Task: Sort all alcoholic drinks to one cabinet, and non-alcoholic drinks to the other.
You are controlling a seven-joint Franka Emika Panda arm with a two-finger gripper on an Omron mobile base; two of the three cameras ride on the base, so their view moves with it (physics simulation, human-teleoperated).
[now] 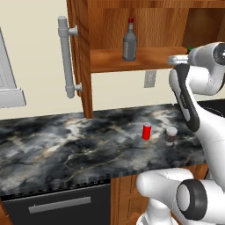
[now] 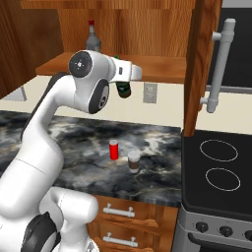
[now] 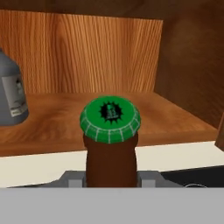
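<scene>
We see the tool [image 2: 124,88] closed on the neck of the beer bottle [image 3: 110,144] — its green cap points upward in the hand view, so the long axis runs across the tool, while the right base view shows the bottle hanging below the hand, roughly upright, just before the cabinet [image 1: 83,57] shelf. The grey bottle [image 1: 129,41] stands upright on that shelf. On the bench [image 1: 66,149], the red can [image 1: 146,131] and lidded cup [image 1: 171,136] stand upright — near each other, apart.

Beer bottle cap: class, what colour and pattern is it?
Green with pale ribbing and a dark emblem on the beer bottle cap; hand view shows it best.
</scene>
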